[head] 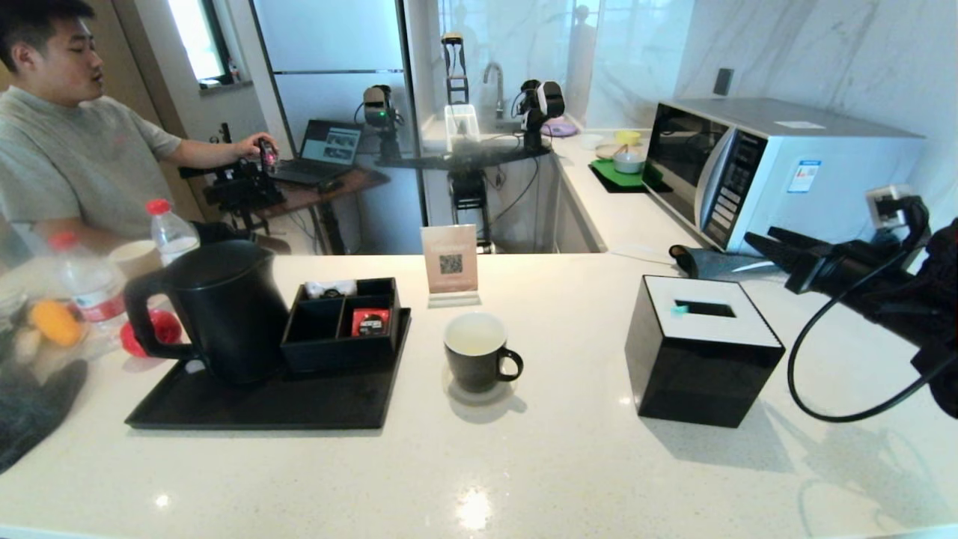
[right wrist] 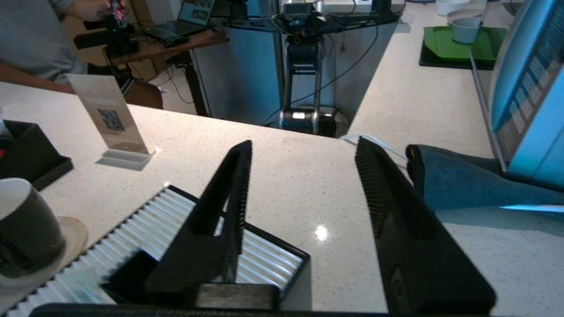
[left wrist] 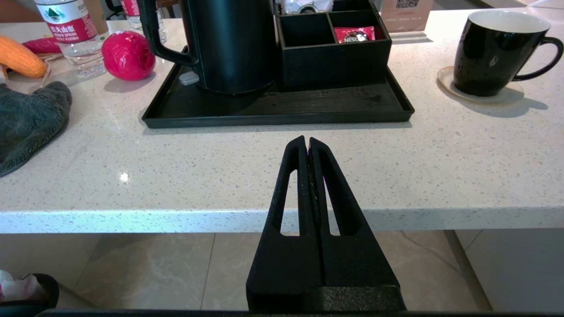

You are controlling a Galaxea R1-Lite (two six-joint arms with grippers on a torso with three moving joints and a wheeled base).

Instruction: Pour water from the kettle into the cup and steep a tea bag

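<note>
Beyond the worktop's near edge, my clenched left gripper point(left wrist: 307, 141) is still, well short of the kettle point(head: 224, 311); my right gripper point(right wrist: 304, 149) hangs released.

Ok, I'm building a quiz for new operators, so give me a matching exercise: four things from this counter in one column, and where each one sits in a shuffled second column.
Things:
1. kettle
2. cup
3. red sachet
4. right gripper

Places:
A. in a compartment of the organizer box
B. on a round coaster
C. on the black tray, beside the organizer box
D. open, above the tissue box

Pairs: 1-C, 2-B, 3-A, 4-D
</note>
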